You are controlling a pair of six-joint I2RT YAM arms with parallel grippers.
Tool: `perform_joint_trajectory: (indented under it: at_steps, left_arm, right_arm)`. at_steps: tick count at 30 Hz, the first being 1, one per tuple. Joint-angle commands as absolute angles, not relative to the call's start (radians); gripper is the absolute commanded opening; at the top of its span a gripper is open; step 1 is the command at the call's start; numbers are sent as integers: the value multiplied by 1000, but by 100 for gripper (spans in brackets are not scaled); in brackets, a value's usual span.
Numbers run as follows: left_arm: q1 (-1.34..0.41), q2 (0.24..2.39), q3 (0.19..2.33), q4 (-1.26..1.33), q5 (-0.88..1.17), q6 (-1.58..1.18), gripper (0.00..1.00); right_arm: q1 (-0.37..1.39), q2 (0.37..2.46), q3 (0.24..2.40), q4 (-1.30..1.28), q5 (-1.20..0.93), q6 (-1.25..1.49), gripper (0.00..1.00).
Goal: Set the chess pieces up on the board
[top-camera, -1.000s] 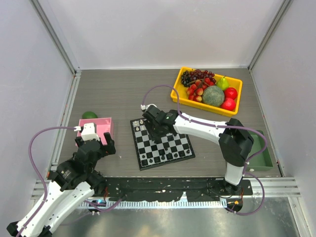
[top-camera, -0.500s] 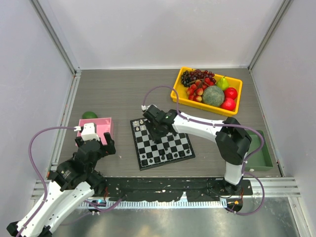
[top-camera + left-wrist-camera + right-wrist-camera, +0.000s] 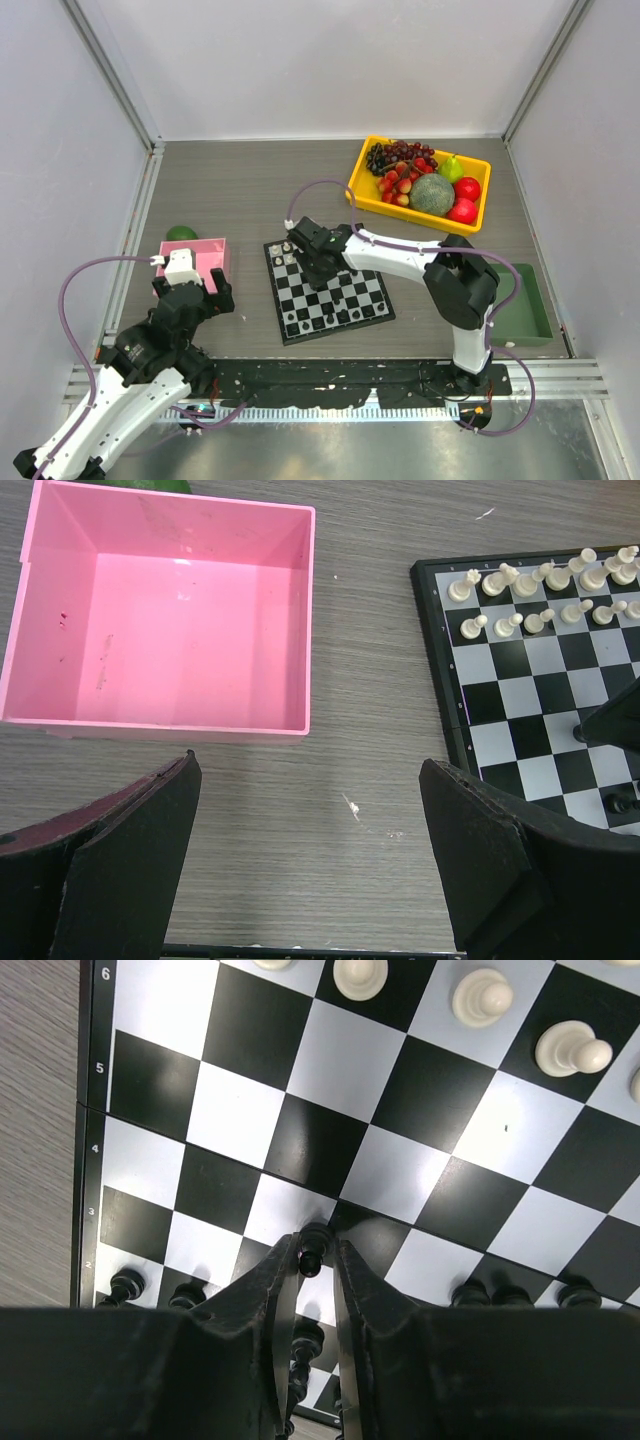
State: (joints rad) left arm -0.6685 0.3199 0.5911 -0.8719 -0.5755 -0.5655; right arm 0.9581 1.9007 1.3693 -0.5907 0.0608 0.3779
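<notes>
Showing at the lower centre of the right wrist view, 1 black chessman [image 3: 313, 1247] was pinched between the right gripper's [image 3: 314, 1256] 2 fingers over the board [image 3: 335, 1060], with white chessmen [image 3: 545, 580] along its upper rows. At lower left of the top view, the left gripper [image 3: 310, 780] hung with jaws wide apart, above the table [image 3: 350, 710] beside the pink tray [image 3: 305, 620].
</notes>
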Motion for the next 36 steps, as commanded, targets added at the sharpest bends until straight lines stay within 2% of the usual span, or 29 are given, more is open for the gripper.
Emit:
perform_joint_trajectory:
  at_steps: [1, 8, 36]
  left_arm:
    - [-670, 330, 592, -834, -595, -563, 99]
    - [-672, 328, 591, -834, -594, -563, 99]
    - [-672, 328, 591, -833, -594, -563, 99]
  right_arm:
    - [956, 1894, 1391, -563, 46, 370, 25]
    - [959, 1855, 1362, -551, 15, 377, 13]
    - [1071, 1758, 1233, -568, 23, 414, 11]
